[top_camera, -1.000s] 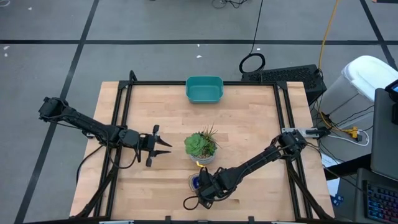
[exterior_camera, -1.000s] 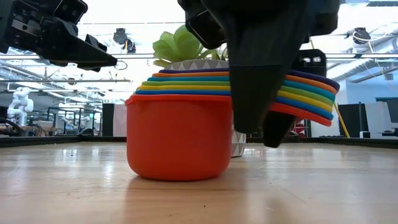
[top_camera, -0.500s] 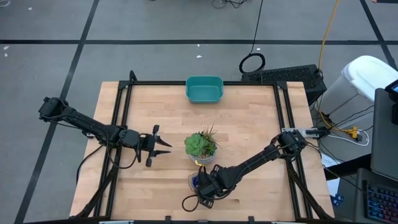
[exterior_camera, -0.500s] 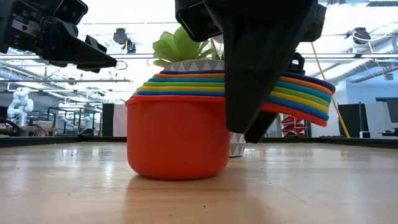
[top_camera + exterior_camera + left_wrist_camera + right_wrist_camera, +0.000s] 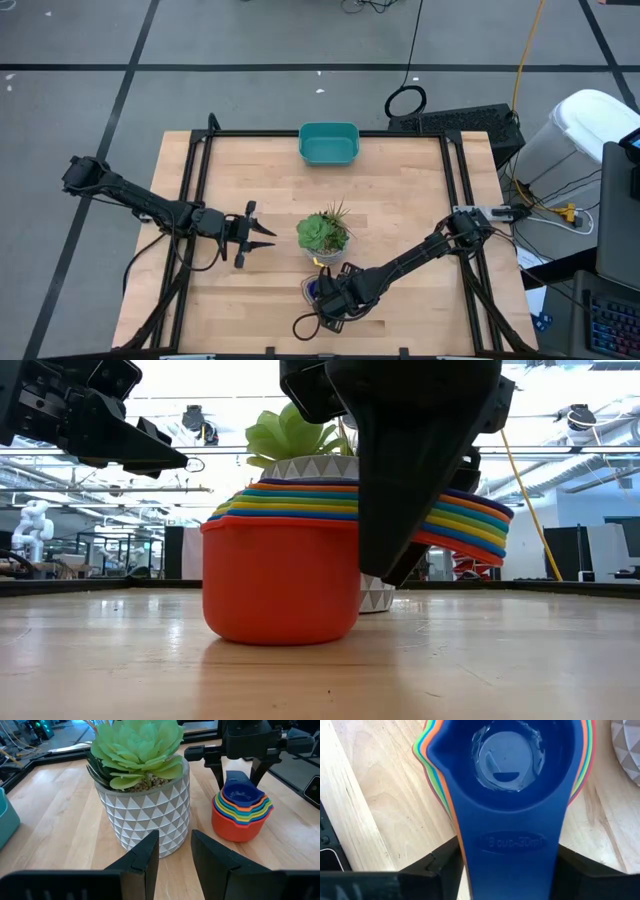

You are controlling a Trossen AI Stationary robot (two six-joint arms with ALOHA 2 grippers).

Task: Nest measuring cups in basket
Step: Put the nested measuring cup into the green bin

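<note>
The measuring cups (image 5: 280,585) are nested in one stack, the red one outermost and a blue one on top (image 5: 507,750). The stack stands on its base on the table near its near edge (image 5: 314,290), just in front of the potted succulent (image 5: 322,235). My right gripper (image 5: 326,296) is above the stack, its fingers on either side of the fanned handles (image 5: 470,520). My left gripper (image 5: 262,232) hovers open left of the plant, touching nothing. The teal basket (image 5: 329,143) sits at the far edge. My right gripper has the stacked handles (image 5: 510,842) between its two open fingers (image 5: 445,865), one on each long side. The fingers come from above, pointing down, and lie across the handles. The stack stands upright with the red cup's base on the table.
The white-potted succulent (image 5: 145,805) stands close behind the cups, between them and the basket. A black frame (image 5: 200,180) runs along the table's left, right and far sides. Bare wood lies between the plant and the basket.
The fan of handles has turned about and drawn in under my right gripper, while the red cup's base has stayed where it was. My right gripper has closed a little around the handles.
</note>
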